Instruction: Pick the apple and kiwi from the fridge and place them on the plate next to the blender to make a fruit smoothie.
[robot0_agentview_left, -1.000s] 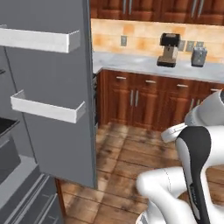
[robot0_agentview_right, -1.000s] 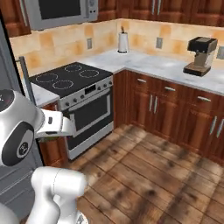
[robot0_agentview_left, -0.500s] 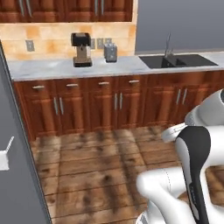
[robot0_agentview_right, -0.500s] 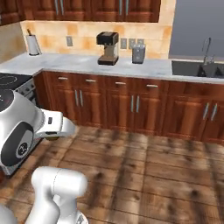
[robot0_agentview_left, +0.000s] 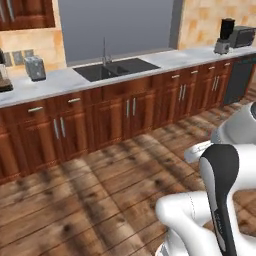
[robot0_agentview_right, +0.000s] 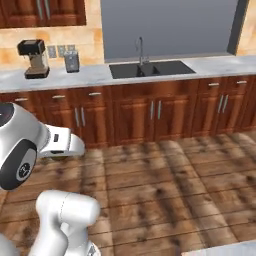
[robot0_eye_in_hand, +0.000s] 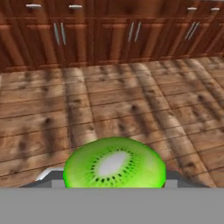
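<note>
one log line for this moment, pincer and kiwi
phase: carrying | pincer: shut on kiwi | blender: far right counter | sink: ahead

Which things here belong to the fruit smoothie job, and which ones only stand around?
Belongs to the job:
- kiwi, held in the jaws of the gripper
- blender, far along the counter

Only standing around:
- sink with its tap
- coffee machine
- toaster
- black oven beside the blender

Cut-faced kiwi (robot0_eye_in_hand: 114, 164) apparently clamped in claw, wooden floor (robot0_eye_in_hand: 109, 100), cabinet doors (robot0_eye_in_hand: 109, 30)
</note>
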